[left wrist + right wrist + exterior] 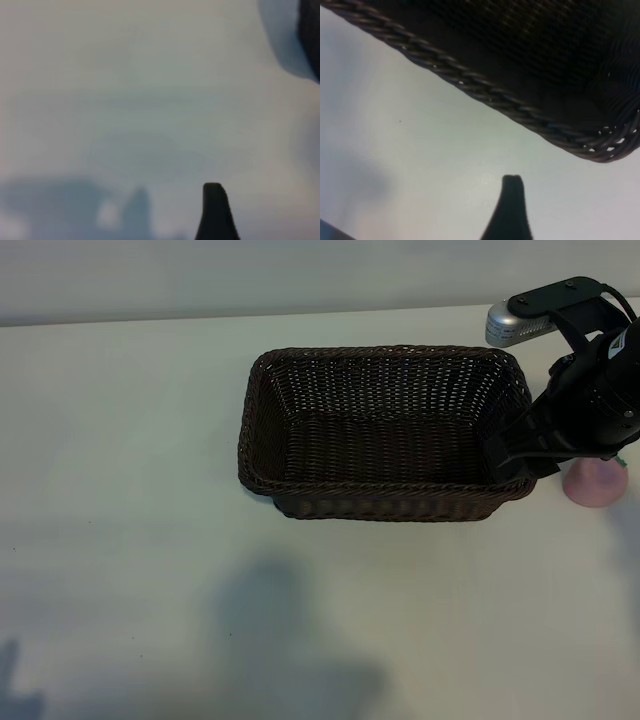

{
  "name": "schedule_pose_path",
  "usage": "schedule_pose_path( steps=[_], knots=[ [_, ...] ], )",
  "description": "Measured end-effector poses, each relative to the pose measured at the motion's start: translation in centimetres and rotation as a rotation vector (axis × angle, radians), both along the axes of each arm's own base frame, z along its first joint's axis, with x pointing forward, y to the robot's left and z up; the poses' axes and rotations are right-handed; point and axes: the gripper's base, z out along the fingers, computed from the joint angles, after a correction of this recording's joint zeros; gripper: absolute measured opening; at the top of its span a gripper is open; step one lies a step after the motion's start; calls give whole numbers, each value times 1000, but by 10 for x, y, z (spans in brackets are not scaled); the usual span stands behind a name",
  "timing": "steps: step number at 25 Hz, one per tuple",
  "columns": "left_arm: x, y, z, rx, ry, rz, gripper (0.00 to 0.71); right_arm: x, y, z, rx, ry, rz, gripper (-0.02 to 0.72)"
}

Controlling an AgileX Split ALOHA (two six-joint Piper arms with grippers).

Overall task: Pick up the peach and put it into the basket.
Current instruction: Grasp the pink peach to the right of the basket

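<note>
Peach (590, 485) rested on the white table (130, 440), just outside the basket (385, 430) at its right end. The right gripper (530, 455) pointed steeply down just beside the peach, against the basket's right corner, jaws parted wide and holding nothing. The left gripper, out of the exterior view, stood open and empty.

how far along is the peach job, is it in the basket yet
Not yet. The basket holds nothing, and the peach sits on the table just outside its right end. In hand: the right gripper hangs beside the peach with nothing between its jaws. Left to do: grasp the peach, lift it over the rim, release it inside.
</note>
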Motion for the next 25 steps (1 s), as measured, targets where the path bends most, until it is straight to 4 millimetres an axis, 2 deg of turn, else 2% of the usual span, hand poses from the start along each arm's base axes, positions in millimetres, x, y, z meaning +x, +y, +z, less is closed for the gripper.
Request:
schedule_pose_path(
  steps=[5,16,22,25],
  knots=[
    [-1,-1,0,0,0,93,498,2,0,1,3,-23,-5,594],
    [-1,-1,0,0,1,98,498,13,-1,5,0,-151,-28,592],
    [-1,-1,-2,11,6,92,498,16,-14,4,-105,-166,-149,577],
    [0,-1,-2,25,6,82,498,21,-32,1,-169,-168,-255,573]
  ],
)
